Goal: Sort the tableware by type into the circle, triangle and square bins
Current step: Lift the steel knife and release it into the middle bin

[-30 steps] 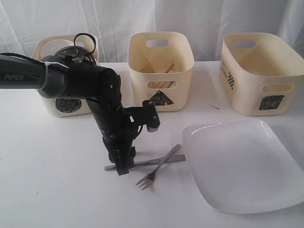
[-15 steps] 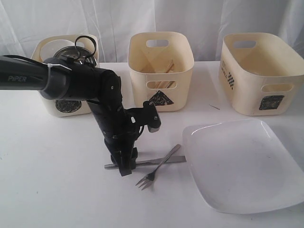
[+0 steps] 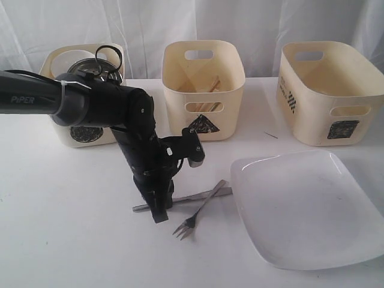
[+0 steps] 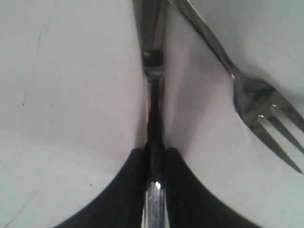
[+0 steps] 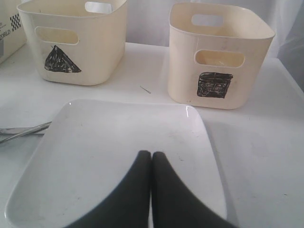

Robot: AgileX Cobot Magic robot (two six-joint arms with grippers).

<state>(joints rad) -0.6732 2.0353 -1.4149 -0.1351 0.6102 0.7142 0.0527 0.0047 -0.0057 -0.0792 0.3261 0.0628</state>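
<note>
My left gripper (image 3: 159, 211) points down at the table, shut on the steel knife (image 3: 207, 194), which runs out from between its fingers (image 4: 175, 190). The knife (image 4: 153, 28) lies under the crossed steel fork (image 3: 198, 215), whose tines (image 4: 273, 128) lie close beside the gripper (image 4: 155, 159). The large square white plate (image 3: 300, 207) lies to the right. My right gripper (image 5: 151, 159) hovers shut and empty on the near side of the plate (image 5: 95, 152). The circle bin (image 3: 84, 129) holds steel vessels (image 3: 90, 66) and a white bowl (image 3: 63, 60). Wooden chopsticks (image 3: 207, 87) lie in the triangle bin (image 3: 203, 120).
The square bin (image 3: 330, 96) stands at the back right, also in the right wrist view as the square bin (image 5: 218, 61) next to the triangle bin (image 5: 71, 42). A thin sliver (image 3: 271, 135) lies between the two bins. A white curtain hangs behind the table.
The left gripper has risen slightly with the knife in it; the knife's far end has lifted and swung a little toward the bins. The fork has shifted slightly with it.
</note>
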